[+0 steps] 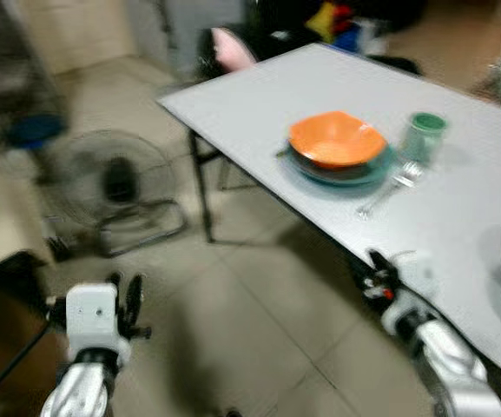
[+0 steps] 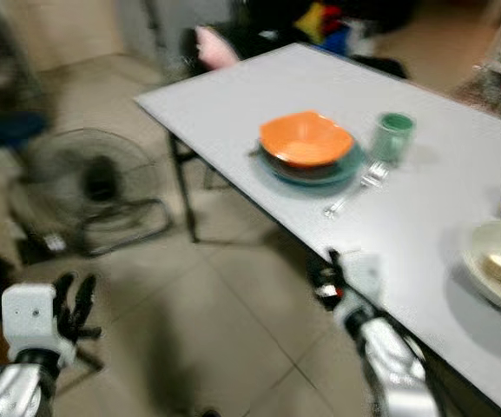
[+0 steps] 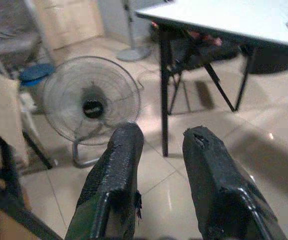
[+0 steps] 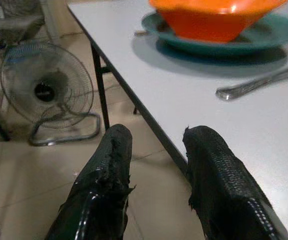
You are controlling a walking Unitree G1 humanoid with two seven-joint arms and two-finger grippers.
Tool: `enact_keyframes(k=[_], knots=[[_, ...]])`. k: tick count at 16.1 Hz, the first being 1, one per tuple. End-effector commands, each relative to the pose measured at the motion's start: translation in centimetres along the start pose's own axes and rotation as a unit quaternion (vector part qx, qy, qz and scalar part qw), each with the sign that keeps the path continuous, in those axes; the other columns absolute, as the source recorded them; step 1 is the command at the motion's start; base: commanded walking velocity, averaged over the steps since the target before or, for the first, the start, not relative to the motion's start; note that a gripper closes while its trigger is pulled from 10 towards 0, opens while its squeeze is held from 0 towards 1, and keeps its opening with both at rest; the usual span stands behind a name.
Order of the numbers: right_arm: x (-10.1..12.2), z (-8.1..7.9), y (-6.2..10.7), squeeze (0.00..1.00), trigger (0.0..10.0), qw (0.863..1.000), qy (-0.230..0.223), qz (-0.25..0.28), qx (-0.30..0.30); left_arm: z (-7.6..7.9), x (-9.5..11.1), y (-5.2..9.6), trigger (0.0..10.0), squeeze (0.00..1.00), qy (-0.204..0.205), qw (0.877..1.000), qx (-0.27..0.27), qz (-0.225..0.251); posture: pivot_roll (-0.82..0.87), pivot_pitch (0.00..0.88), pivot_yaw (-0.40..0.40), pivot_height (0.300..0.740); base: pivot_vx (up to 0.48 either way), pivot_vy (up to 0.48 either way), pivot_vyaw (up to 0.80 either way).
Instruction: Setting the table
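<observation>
Counter [image 1: 259,95]: I'm seeing it standing ahead on my right, white.
Floor fan [image 1: 115,182]: sitting on the tiles, left of the counter.
Teal plate [image 4: 263,42]: carrying the orange bowl [image 1: 337,139], green cup [image 1: 424,135] and fork [image 1: 389,187] lying beside.
Left tool [image 3: 161,145]: hanging over the floor, fingers spread, empty.
Right tool [image 4: 156,145]: hovering at the counter's edge, fingers spread, empty.

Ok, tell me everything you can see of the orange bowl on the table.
The orange bowl is a shallow, wide bowl with a slightly wavy, squarish rim, glossy like plastic or melamine. It sits upright on a dark teal plate, which rests on the white table not far from its front edge. It looks empty, though the views are blurred. A green cup stands just beside it, and a metal utensil lies next to the plate, apart from the bowl.
</observation>
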State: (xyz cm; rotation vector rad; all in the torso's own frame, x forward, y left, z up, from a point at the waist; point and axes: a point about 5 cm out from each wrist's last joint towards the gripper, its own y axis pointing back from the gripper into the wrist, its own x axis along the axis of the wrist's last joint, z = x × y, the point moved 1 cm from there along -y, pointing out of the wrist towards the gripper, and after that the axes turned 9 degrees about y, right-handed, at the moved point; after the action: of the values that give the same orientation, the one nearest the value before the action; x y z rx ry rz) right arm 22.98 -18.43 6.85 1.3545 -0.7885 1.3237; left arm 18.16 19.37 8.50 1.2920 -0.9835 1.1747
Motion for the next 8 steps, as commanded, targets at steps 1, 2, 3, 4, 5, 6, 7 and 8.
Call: enact_keyframes(k=[1,2,3,4,5,6,7,8], knots=[[0.5,-0.48,-0.38,0.0,10.0,1.0,-0.01,0.014,0.01,-0.36,0.73,-0.07,10.0,0.0,-0.008,1.0,0.007,0.019,-0.07,0.014,0.03,0.74,0.0,0.0,0.8],[0.45,-0.52,-0.35,0.0,10.0,1.0,-0.011,0.015,0.012,-0.32,0.88,-0.05,10.0,0.0,-0.016,1.0,0.009,0.026,-0.07,0.017,0.032,0.74,0.0,0.0,0.8],[0.41,-0.6,-0.3,0.0,10.0,1.0,-0.012,0.016,0.015,-0.32,0.85,0.03,10.0,0.0,-0.017,0.999,0.011,0.026,-0.07,0.019,0.034,0.74,0.0,0.0,0.8],[0.41,-0.71,-0.26,0.0,10.0,1.0,-0.013,0.016,0.019,-0.4,0.77,0.12,10.0,0.0,-0.011,1.0,0.016,0.024,-0.07,0.019,0.036,0.74,0.0,0.0,0.8],[0.5,-0.8,-0.25,0.0,10.0,0.999,-0.019,0.017,0.023,-0.36,0.89,0.22,10.0,0.0,-0.01,0.999,0.017,0.027,-0.07,0.021,0.034,0.74,0.0,0.0,0.8],[0.55,-0.85,-0.29,0.0,10.0,0.999,-0.025,0.019,0.027,-0.2,1.1,0.28,10.0,0.0,-0.018,0.999,0.013,0.033,-0.07,0.022,0.035,0.74,0.0,0.0,0.8],[0.56,-0.91,-0.33,0.0,10.0,0.999,-0.029,0.02,0.03,-0.16,1.17,0.29,10.0,0.0,-0.02,0.999,0.011,0.035,-0.06,0.023,0.034,0.74,0.0,0.0,0.8],[0.65,-1.07,-0.41,0.0,10.0,0.999,-0.034,0.021,0.036,-0.09,1.21,0.34,10.0,0.0,-0.022,0.999,0.01,0.036,-0.06,0.024,0.034,0.74,0.0,0.0,0.8]])
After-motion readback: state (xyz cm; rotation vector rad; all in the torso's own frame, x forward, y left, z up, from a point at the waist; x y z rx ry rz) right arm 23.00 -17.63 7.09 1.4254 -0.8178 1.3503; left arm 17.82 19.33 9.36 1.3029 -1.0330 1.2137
